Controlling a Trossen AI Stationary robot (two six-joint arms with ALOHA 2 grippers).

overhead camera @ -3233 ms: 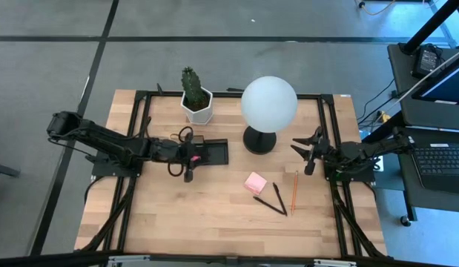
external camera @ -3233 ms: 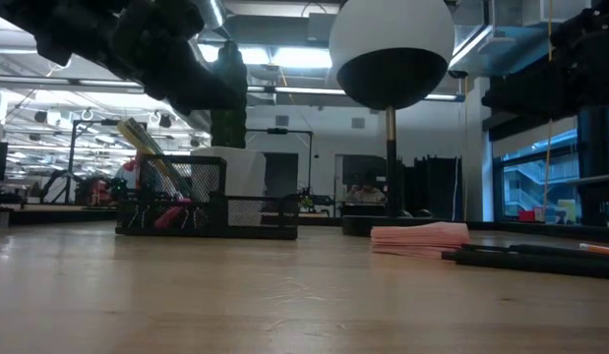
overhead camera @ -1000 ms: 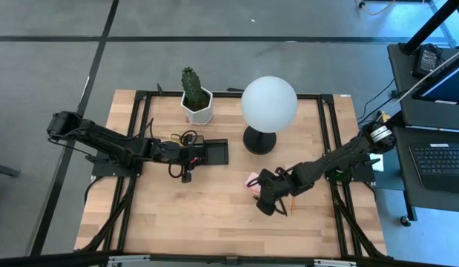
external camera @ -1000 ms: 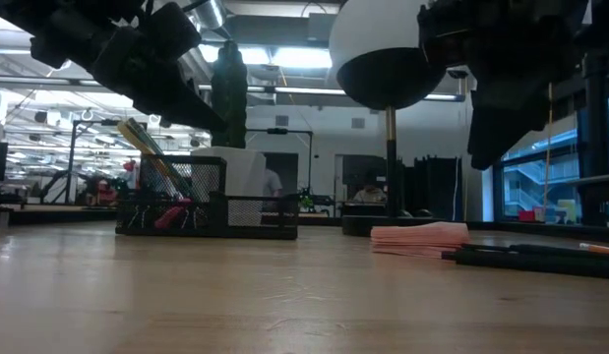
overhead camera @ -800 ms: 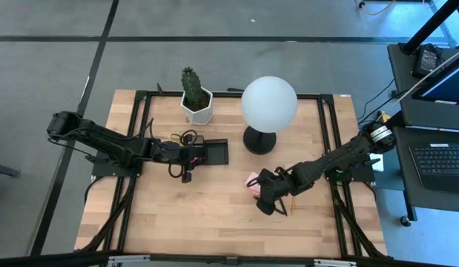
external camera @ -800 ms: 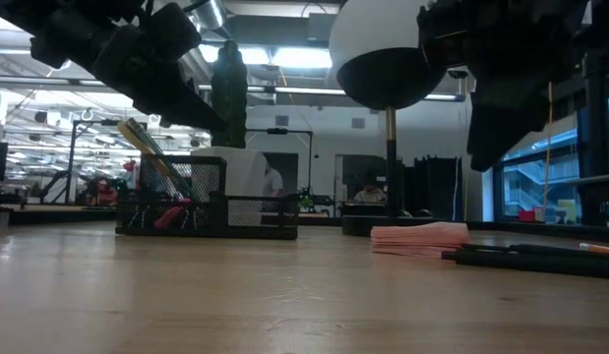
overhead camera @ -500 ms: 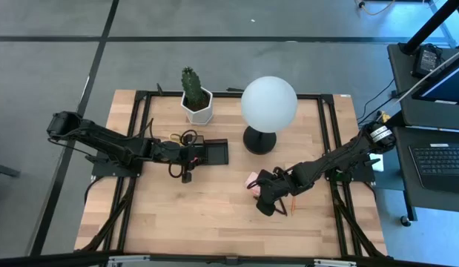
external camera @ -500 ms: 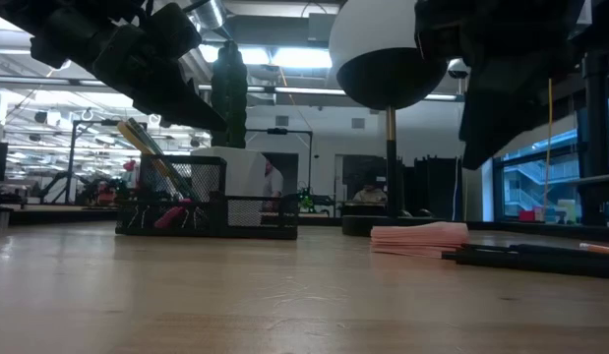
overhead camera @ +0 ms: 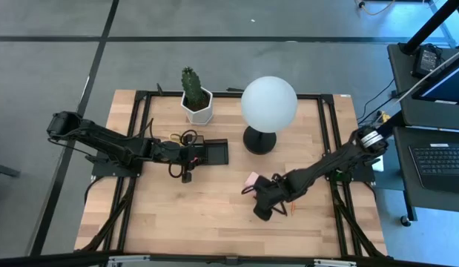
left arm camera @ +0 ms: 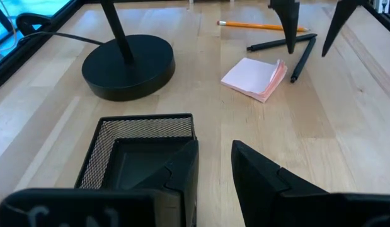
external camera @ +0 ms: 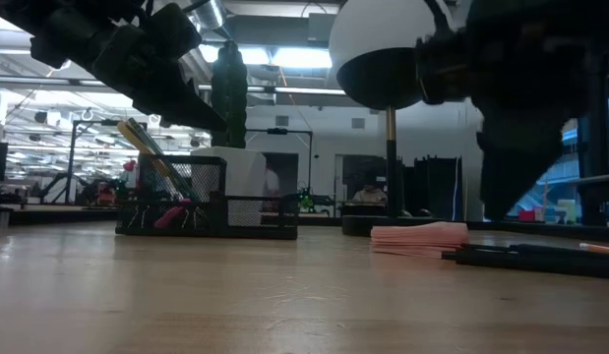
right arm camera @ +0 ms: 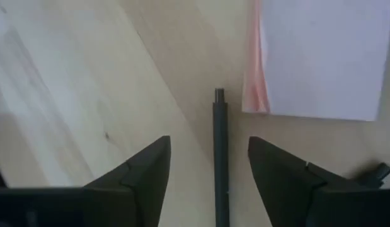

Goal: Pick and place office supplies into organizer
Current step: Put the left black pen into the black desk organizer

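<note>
My right gripper is open and points steeply down, one finger on either side of a black pen that lies flat on the wood. It hangs just above the pen, touching nothing. The pink sticky-note pad lies right beside that pen. A second black pen and an orange pencil lie close by. My left gripper hovers over the black mesh organizer, with a narrow gap between its fingers and nothing in it. A yellow-handled item leans in the organizer's tall compartment.
The white globe lamp stands on its round black base, just beyond the pad. A cactus in a white pot sits at the far edge, behind the organizer. Bare wood stretches along the near half of the table.
My right gripper has sunk toward the pens and slid far toward the table's near-left. The pens, the pad and the pencil lie where they were.
</note>
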